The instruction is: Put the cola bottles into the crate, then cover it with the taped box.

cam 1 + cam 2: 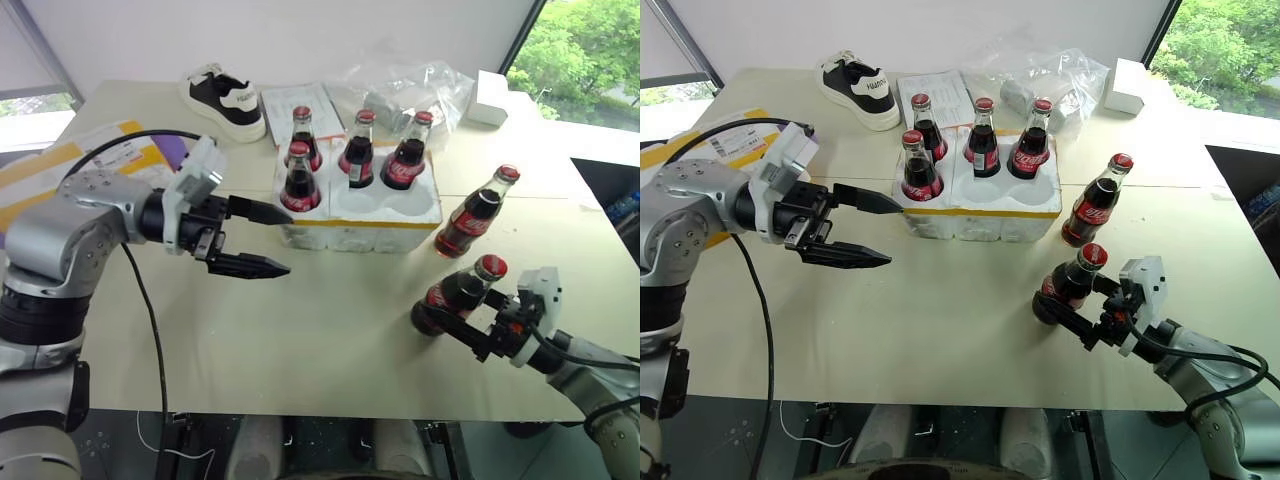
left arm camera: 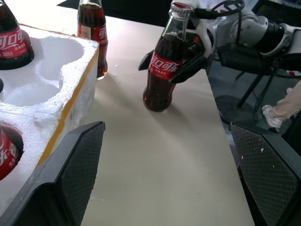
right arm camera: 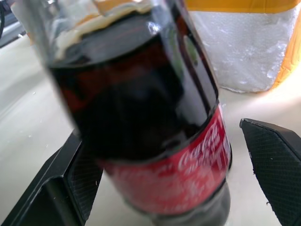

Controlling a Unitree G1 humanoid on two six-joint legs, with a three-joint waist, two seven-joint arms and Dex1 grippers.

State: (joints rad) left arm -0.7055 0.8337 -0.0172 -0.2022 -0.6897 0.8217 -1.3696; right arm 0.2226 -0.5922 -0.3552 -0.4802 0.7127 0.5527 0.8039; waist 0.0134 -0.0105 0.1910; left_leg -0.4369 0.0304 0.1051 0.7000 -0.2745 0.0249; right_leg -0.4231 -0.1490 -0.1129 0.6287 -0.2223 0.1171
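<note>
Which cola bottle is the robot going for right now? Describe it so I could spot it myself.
Find the white foam crate in the middle of the table, with four bottles in it. Two more stand on the table at its right end. The one meant is the nearer bottle, between the open fingers of the right gripper.

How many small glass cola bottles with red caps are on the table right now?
6. Four stand in the white styrofoam crate. One stands right of it. One stands nearer, between the open right gripper's fingers. None seems hidden.
</note>
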